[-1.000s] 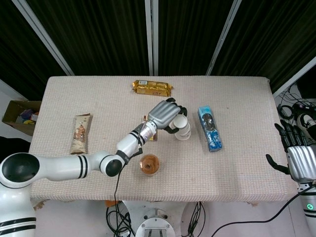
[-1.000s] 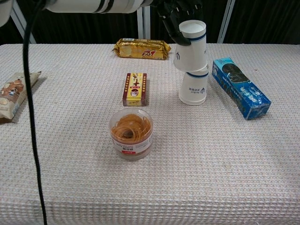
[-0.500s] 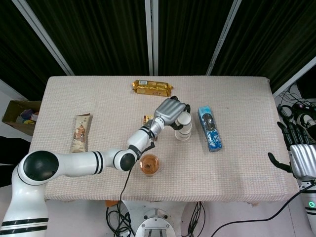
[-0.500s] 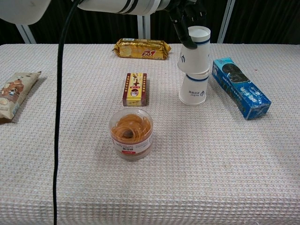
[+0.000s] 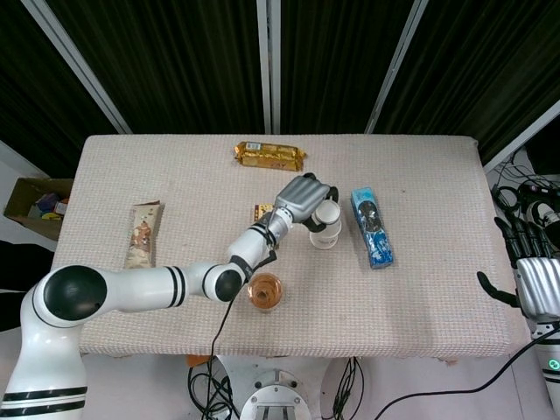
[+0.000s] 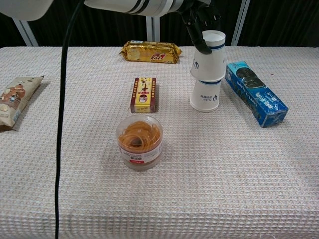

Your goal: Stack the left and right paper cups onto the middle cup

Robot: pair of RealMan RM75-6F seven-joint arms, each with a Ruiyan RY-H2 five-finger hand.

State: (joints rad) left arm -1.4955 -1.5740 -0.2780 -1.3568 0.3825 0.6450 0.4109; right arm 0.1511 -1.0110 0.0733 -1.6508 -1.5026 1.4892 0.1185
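Two paper cups show in the head view: the upper cup (image 5: 326, 215) sits partly nested over the middle cup (image 5: 325, 236), which stands on the table (image 5: 420, 289) just left of the blue biscuit box (image 5: 372, 227). The left hand (image 5: 302, 199) curls over the upper cup from the left and grasps it near the rim. Compared with a second ago the upper cup has sunk lower over the middle cup, and the left arm has shifted slightly right. The right hand (image 5: 535, 280) hangs off the right edge of the table, fingers spread and holding nothing (it has drifted a little right since then). A gold snack pack (image 5: 270, 156) lies at the far side, a brown wrapper (image 5: 143, 234) at the left, and a tub of rubber bands (image 5: 265, 291) near the front edge.

In the chest view the upper cup (image 6: 209, 49) stands tilted slightly right over the middle cup (image 6: 205, 95), and dark fingers (image 6: 198, 31) of the left hand press its left side and rim. A second ago slightly more of the middle cup showed beneath it; now most of it still does. A small red box (image 6: 144, 94) lies left of the cups, with the tub of rubber bands nearer than it. The right hand is out of this view.
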